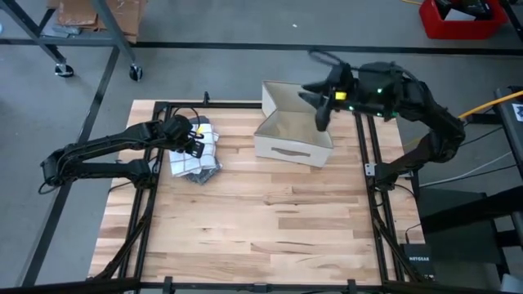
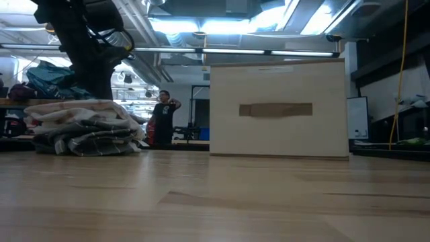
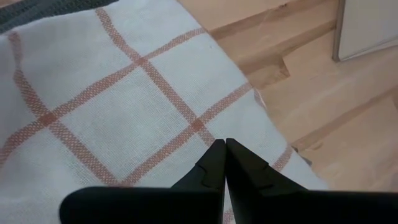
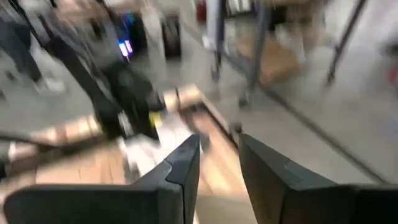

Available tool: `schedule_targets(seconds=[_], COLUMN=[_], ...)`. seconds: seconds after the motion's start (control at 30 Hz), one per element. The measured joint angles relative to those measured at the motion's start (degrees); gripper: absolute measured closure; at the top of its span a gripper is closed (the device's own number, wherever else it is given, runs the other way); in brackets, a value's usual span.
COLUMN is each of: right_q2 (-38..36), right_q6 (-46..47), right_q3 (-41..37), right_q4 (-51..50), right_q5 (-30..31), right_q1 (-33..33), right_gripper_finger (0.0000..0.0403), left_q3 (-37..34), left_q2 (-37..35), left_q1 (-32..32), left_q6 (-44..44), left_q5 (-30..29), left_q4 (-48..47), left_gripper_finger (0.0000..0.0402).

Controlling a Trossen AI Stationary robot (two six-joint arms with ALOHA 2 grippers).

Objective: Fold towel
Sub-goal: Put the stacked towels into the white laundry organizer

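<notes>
**Towel bunched at the left edge, lots of bare table up front**

Left to right: the towel (image 1: 196, 153) sits in a folded/crumpled pile near the table's (image 1: 270, 220) left side, back half, w/ only a thin strip of wood btwn it and the left edge. The left arm reaches in low from the left, and the left gripper (image 1: 196, 140) is right on top of the pile w/ its jaws pressed together, nothing pinched btwn the tips (image 3: 224, 163). The whole front half of the table is bare planks.

Mid-back there's a white box (image 1: 290, 122), apart from the towel. The right arm bends up and over it; the right gripper (image 1: 320, 102) hangs above the box, jaws partway apart, holding nothing. A person (image 2: 163, 117) stands in the room behind.
</notes>
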Motion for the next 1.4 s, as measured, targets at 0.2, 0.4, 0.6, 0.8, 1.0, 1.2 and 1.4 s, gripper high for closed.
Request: schedule_targets(seconds=[0.2,0.4,0.6,0.8,1.0,1.2,1.4], right_q2=[0.70,0.95,1.71,1.69,1.69,1.90,3.44], right_q6=[7.70,9.07,9.05,9.03,9.03,10.47,19.71], right_q3=[-2.49,-4.92,-5.02,-4.99,-4.99,-4.99,-4.95], right_q4=[-14.29,-13.63,-13.35,-13.38,-14.01,-13.85,-14.11], right_q5=[-0.03,-0.03,-1.01,-3.26,-4.82,-11.28,-17.08], right_q1=[0.04,0.02,0.02,0.04,0.04,0.04,0.07], right_gripper_finger=[0.0288,0.0288,0.0288,0.0288,0.0288,0.0288,0.0288], left_q3=[0.00,0.00,0.00,0.00,0.11,-0.11,-0.11], left_q2=[0.00,2.57,11.44,21.35,26.58,27.23,27.10], left_q1=[0.00,0.00,-1.83,-8.71,-19.28,-29.13,-32.00], left_q6=[0.00,0.00,-1.32,-2.21,-3.95,-6.47,-11.27], left_q5=[-0.13,-2.73,-1.44,6.00,14.83,16.41,12.77], left_q4=[-1.87,-7.51,-6.37,0.18,8.77,21.11,32.49], left_gripper_finger=[0.0399,0.0399,0.0399,0.0399,0.0399,0.0399,0.0399])
